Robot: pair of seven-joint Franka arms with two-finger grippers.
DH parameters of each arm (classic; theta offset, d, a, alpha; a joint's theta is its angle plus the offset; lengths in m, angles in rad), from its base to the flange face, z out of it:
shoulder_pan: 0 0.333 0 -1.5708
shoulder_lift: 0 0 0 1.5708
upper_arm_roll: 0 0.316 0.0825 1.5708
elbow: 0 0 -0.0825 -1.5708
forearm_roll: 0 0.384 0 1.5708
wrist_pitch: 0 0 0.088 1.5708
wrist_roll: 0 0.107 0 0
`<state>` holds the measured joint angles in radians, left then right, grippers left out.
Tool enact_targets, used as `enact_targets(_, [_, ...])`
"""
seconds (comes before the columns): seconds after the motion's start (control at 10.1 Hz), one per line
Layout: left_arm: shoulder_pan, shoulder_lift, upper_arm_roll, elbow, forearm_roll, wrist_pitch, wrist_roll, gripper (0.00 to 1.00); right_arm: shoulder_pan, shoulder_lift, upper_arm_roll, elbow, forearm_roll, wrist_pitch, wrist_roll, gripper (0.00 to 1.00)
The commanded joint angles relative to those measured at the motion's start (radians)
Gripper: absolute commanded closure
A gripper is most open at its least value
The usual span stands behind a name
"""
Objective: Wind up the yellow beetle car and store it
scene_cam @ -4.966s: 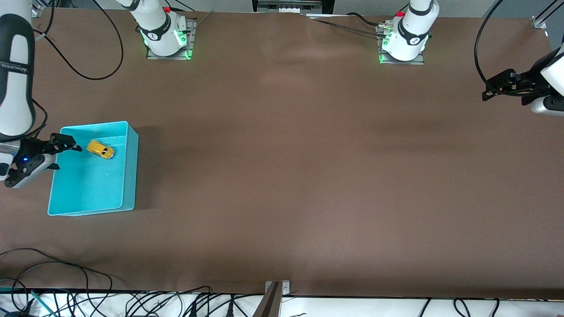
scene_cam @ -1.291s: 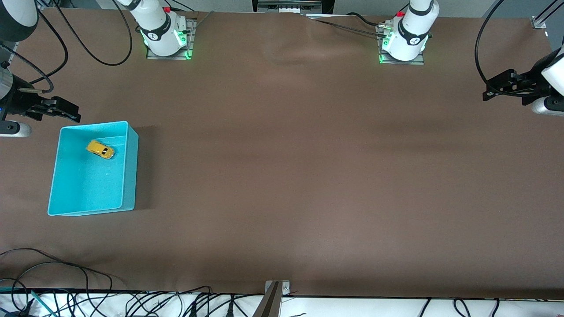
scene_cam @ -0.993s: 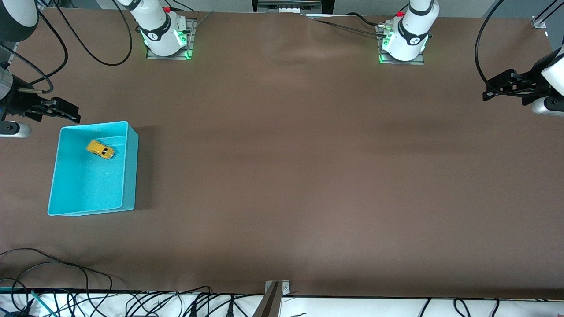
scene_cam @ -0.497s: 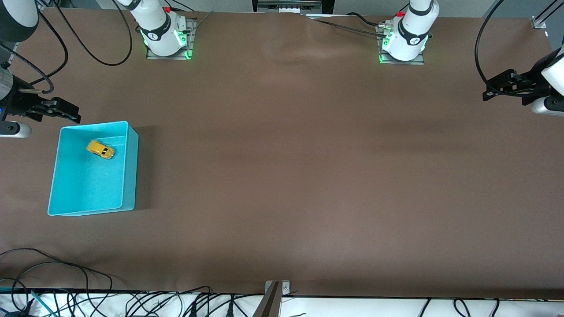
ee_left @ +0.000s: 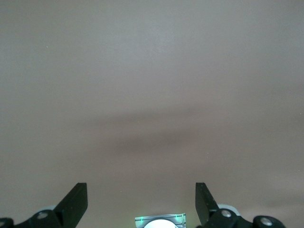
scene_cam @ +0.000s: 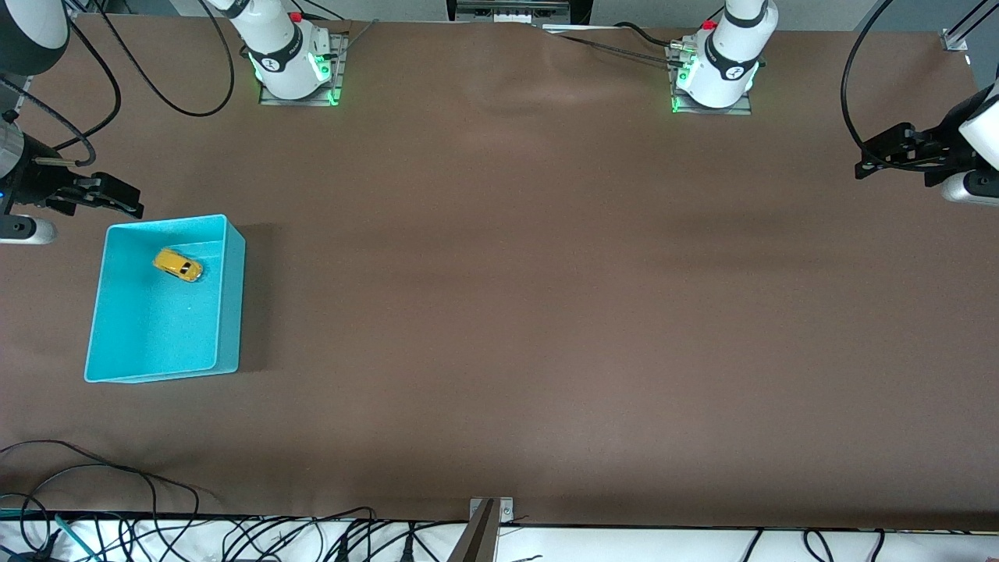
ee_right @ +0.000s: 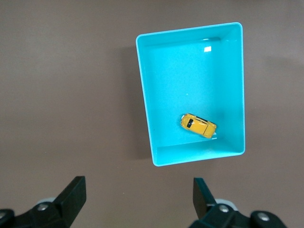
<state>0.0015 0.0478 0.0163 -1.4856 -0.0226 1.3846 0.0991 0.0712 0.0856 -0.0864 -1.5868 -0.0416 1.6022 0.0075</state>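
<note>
Front view puts your yellow beetle car (scene_cam: 178,265) inside the turquoise bin (scene_cam: 226,312), on the bin floor in the part farther from the front camera, at the right arm's end of the table (scene_cam: 507,312). Car sits on its wheels, angled across the bin, not touching any wall as far as you can see.

Right gripper (scene_cam: 109,197) hangs in the air just off the bin's corner on the base side, over bare table, clear of the car and the bin rim. Fingers spread wide, nothing held.

Right wrist view gives you what the front view can't: a straight look down into the bin (ee_right: 147,95), the car (ee_right: 198,125) with dark windows visible, close to one short wall, and both fingertips (ee_right: 75,192) standing far apart with only brown table between them.

Left gripper (scene_cam: 878,156) waits at the left arm's end of the table, well apart from the bin. Left wrist view shows its fingers (ee_left: 76,202) wide apart, empty, bare table below and an arm base with green lights (ee_left: 160,221) at the frame edge. No car or bin in that view.
</note>
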Motion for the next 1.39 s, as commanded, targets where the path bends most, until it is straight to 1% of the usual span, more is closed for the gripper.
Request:
enact_targets(0.0, [0.006,-0.006,-0.001,0.001,-0.023,-0.007,-0.012,0.00,-0.004,-0.013,0.010,-0.015,-0.003,0.013,0.015,0.00])
enact_targets(1.09, [0.008,-0.008,0.001,-0.002,-0.017,-0.009,-0.012,0.00,-0.004,-0.003,0.010,-0.013,0.000,0.019,0.015,0.00])
enact_targets(1.29, [0.008,-0.008,0.001,-0.002,-0.017,-0.009,-0.012,0.00,-0.004,-0.001,0.010,-0.013,0.020,0.034,0.011,0.00])
